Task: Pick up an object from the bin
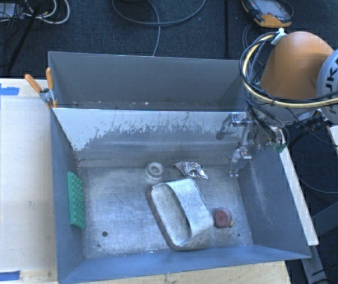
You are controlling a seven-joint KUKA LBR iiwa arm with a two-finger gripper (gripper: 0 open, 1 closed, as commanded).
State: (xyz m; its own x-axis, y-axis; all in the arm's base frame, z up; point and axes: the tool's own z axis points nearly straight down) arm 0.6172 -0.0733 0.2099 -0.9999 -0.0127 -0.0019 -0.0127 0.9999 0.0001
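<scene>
jaws seem spread, empty, at the right of the bin (pixel 266 194), near crumpled foil (pixel 191 170).

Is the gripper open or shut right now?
Open: on the gripper, the two fingers stand apart with nothing between them.

Foil piece (pixel 191 169): silver, crumpled, lying on the floor of the bin (pixel 263 200); nearest item to the gripper (pixel 238 145), left of it and slightly lower in the camera view.
White ring (pixel 154 170): small, round, lying flat with its hole upward; left of the foil piece, farther from the gripper.
Grey tray (pixel 179 210): oblong, rounded corners, pale covering over its right half; lies slantwise, below and left of the gripper.
Red-brown disc (pixel 222 218): small, round; almost straight below the gripper in the view, just beside the grey tray's right edge.
Green pad (pixel 76 199): rectangular, textured, lying along the left wall; farthest from the gripper, well apart.
</scene>
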